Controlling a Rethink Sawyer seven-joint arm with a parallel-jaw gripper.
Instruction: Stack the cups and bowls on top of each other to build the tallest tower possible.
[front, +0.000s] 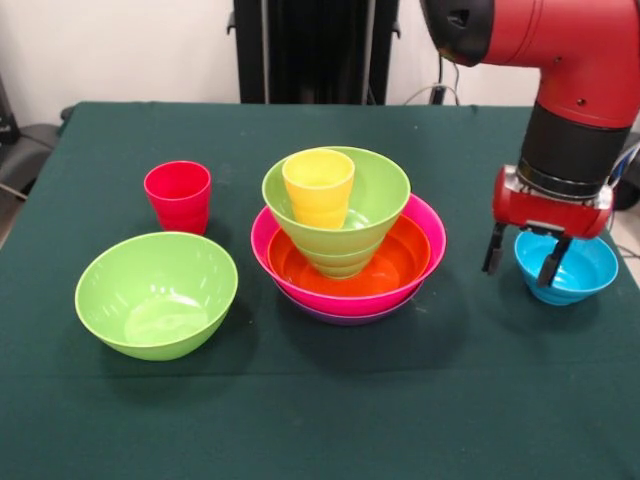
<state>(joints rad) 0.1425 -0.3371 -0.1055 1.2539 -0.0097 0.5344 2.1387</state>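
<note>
The tower stands mid-table: a purple bowl (340, 316) lowest, then a hot pink bowl (432, 236), an orange bowl (402, 266) and a lime green bowl (385, 192), with the yellow cup (318, 188) upright inside the green one. A red cup (178, 196) stands alone to the left. In front of it sits a large lime green bowl (157, 293), empty. At the right lies a small sky blue bowl (588, 268). My gripper (518, 276) hangs open at that bowl's left rim, one finger outside it and the other over it, holding nothing.
A dark green cloth covers the table (320, 420). Its right edge runs close behind the blue bowl. A black stand (315, 50) rises behind the table's far edge, and a dark chair (20, 150) sits off the left corner.
</note>
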